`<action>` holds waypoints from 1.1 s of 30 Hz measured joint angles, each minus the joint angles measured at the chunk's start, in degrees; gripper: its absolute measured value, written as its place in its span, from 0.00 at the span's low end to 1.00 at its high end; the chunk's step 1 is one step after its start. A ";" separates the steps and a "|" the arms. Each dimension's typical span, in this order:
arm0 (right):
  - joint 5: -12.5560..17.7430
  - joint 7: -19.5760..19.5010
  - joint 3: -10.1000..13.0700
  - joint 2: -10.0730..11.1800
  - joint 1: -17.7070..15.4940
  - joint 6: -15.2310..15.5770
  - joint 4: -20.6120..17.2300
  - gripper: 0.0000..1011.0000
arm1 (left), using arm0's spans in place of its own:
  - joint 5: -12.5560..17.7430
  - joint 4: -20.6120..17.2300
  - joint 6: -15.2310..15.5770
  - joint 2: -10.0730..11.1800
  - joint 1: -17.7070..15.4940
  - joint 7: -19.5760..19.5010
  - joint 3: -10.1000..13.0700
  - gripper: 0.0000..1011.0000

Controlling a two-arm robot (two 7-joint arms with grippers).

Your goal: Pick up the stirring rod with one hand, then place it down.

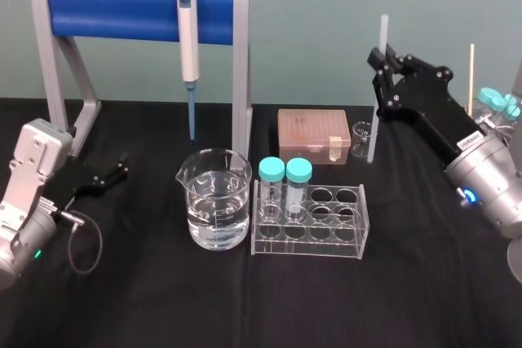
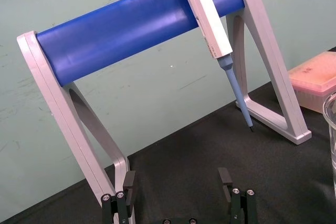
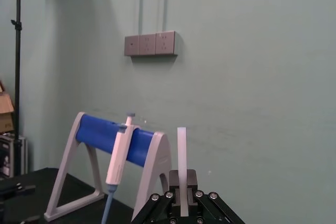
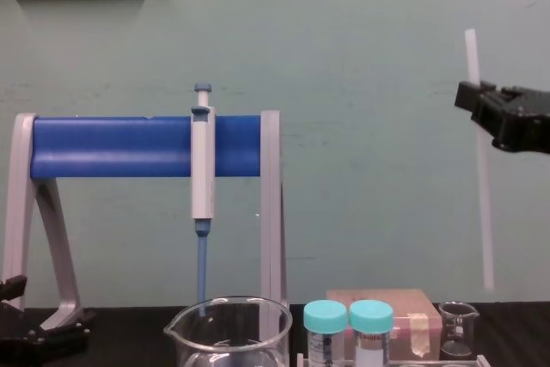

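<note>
Head view gives you the black counter (image 1: 163,299) with the grey-legged stand (image 1: 114,12) and its blue crossbar at the back left. On the right, well above the counter, the right end effector (image 1: 382,59) has its jaws closed on the stirring rod (image 1: 382,34). It grips the rod near the upper end, so a short piece sticks out above the jaws and the long part hangs below.

From the chest view you can see the rod standing almost upright against the wall, its lower end in the air just above the rim height of the small beaker (image 4: 458,326).

The left end effector (image 1: 114,170) rests low at the left by the stand's foot. In its wrist view the fingers (image 2: 128,183) stand wide apart with nothing between them.

The large beaker (image 1: 214,201) of clear liquid sits in the middle, and the clear tube rack (image 1: 310,222) is just to its right with two teal-capped tubes (image 1: 272,171) in it. The pink tip box (image 1: 314,136) lies behind the rack. The pipette (image 1: 188,34) hangs from the crossbar, tip down.
</note>
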 joint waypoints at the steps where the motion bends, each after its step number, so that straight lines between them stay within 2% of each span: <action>1: 0.18 0.10 -0.08 -0.01 -0.05 0.13 0.15 0.07 | 0.00 0.00 0.00 0.00 0.00 0.00 0.00 0.99; 13: 2.85 2.35 -1.89 0.03 -0.22 1.48 3.86 0.07 | 0.00 0.00 0.00 0.00 0.00 0.00 0.00 0.99; 21: 3.29 2.66 -2.70 0.27 0.40 1.51 5.96 0.07 | 0.00 0.00 0.00 0.00 0.00 0.00 0.00 0.99; 33: 3.86 3.60 -3.27 -1.01 1.70 -2.62 9.52 0.07 | 0.00 0.00 0.00 0.00 0.00 0.00 0.00 0.99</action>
